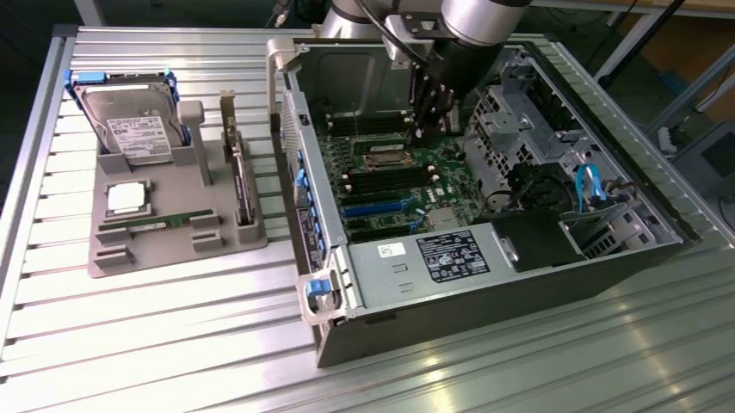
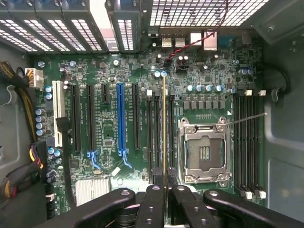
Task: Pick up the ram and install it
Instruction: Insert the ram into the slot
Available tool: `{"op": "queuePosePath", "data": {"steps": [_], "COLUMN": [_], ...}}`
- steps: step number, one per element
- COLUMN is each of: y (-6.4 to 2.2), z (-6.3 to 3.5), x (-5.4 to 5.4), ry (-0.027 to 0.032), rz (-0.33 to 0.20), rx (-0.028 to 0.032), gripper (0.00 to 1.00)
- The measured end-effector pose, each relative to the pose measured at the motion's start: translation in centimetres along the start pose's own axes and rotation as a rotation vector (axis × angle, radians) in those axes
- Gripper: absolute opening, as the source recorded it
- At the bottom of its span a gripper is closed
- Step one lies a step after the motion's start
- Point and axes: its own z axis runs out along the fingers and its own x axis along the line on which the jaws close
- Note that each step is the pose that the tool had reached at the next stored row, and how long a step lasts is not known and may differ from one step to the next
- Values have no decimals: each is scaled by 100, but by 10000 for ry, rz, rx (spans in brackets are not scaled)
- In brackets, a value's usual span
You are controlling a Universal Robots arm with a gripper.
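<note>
The ram (image 2: 164, 123) stood edge-on to the wrist view as a thin gold line, so its faces and chips were hidden. One end was buried between the fingers (image 2: 154, 199) pinched on it, and the body of the gripper (image 2: 165, 179) ran off the picture's edge. The ram seemed to stand over a slot beside the processor socket (image 2: 203, 152), but its seating could not be told. In the exterior view the arm (image 1: 483, 17) was cut off at the upper edge. Inside the computer case (image 1: 483, 318) the fingertips blended into the dark motherboard (image 1: 397, 185). Print on the hard drive (image 1: 136, 120), at one corner of the tray (image 1: 172, 258), and on the power supply label (image 1: 453, 255) was too small to read.
</note>
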Motion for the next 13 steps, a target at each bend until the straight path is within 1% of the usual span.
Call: {"op": "queuePosePath", "data": {"steps": [5, 8, 13], "y": [-2, -5, -7], "z": [79, 162, 226], "x": [5, 10, 15], "ry": [1, 1, 1], "rz": [0, 0, 0], "rx": [0, 0, 0], "gripper": [12, 12, 12]}}
